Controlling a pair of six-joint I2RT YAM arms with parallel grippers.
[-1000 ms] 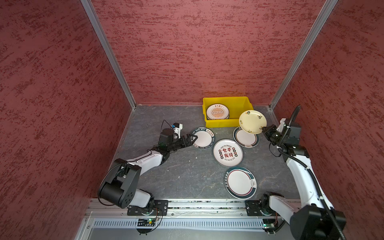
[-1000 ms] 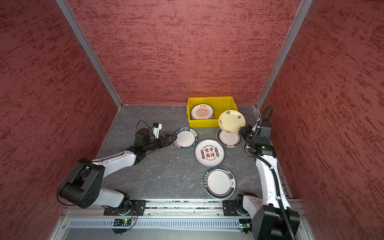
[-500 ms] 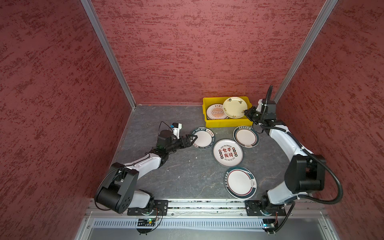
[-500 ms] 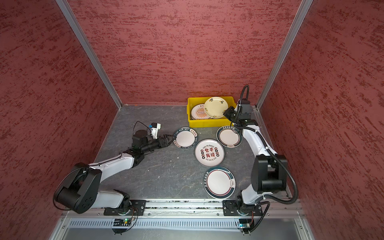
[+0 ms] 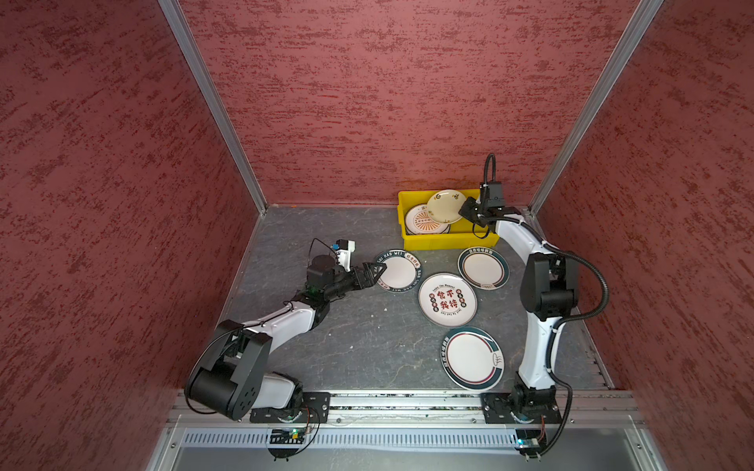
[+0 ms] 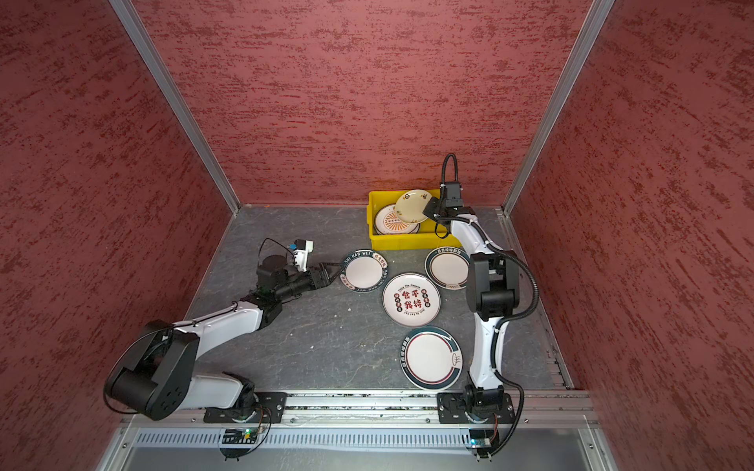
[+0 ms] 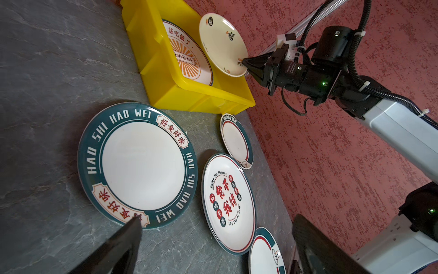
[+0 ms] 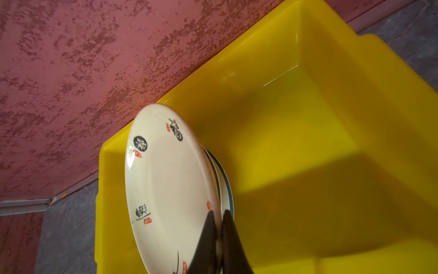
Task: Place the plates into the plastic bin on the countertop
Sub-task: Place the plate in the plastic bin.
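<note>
The yellow plastic bin (image 5: pixel 449 241) stands at the back of the countertop (image 5: pixel 367 338) and holds an orange sunburst plate (image 5: pixel 419 223). My right gripper (image 8: pixel 218 213) is shut on the rim of a cream plate (image 8: pixel 170 180), which hangs tilted over the bin, above the sunburst plate. My left gripper (image 5: pixel 377 269) is open, held in the air near the teal "HAO SHI HAO WEI" plate (image 7: pixel 142 166). Three more plates lie flat: a teal-rimmed one (image 5: pixel 483 268), a red-character one (image 5: pixel 447 299), and a teal-and-red-rimmed one (image 5: pixel 473 359).
Red textured walls close in the back and both sides, and the bin sits near the back right corner. Bare countertop (image 6: pixel 285 228) lies left of the bin and in front of the left arm. A metal rail (image 5: pixel 408 401) runs along the front edge.
My right arm swung the cream plate from above the countertop plates back over the bin and lower. The left gripper stayed open in the air near the teal plate.
</note>
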